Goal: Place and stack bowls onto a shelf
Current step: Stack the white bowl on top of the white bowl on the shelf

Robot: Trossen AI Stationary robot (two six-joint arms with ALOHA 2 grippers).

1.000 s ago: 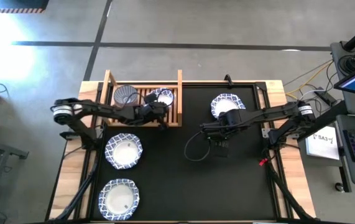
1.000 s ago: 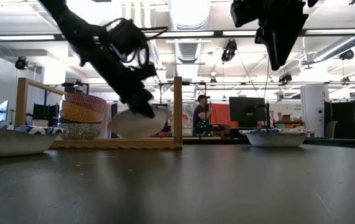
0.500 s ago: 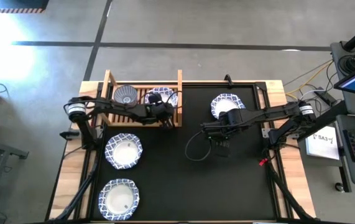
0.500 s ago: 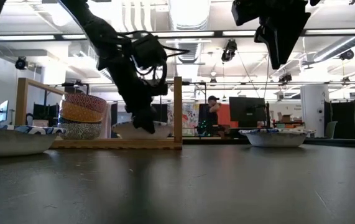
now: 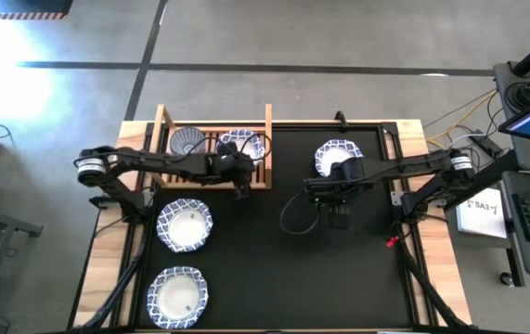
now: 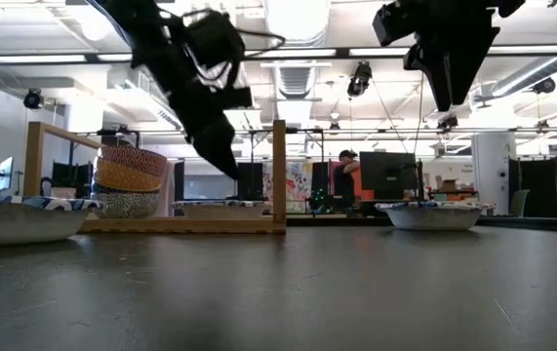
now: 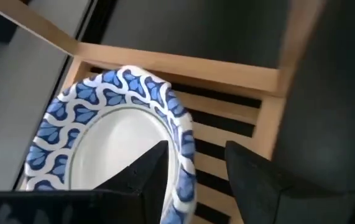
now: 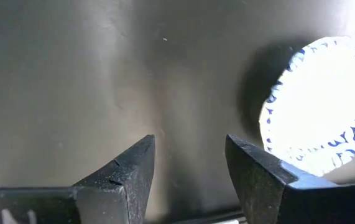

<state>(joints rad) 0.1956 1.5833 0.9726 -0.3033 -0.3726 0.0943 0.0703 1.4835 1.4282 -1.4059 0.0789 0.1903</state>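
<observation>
A: So where's everything sitting? One wide blue-rimmed bowl (image 7: 112,134) is seen lying on the shelf (image 5: 213,148) slats, beside the stack of small bowls (image 6: 129,181). The left gripper (image 5: 242,179) is parted, nothing held, just above the rim.

B: Right gripper (image 5: 337,211) is spread too, empty, near another bowl (image 5: 337,156) on the mat. Probably light, papery, flexible; best pinched at the rim, set down gently.

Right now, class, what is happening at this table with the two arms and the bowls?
The left tool, open, hangs above a wide blue-rimmed bowl lying on the wooden shelf, beside a stack of smaller bowls. The right tool, open and empty, hovers near another wide bowl. Two more wide bowls wait on the table.
</observation>
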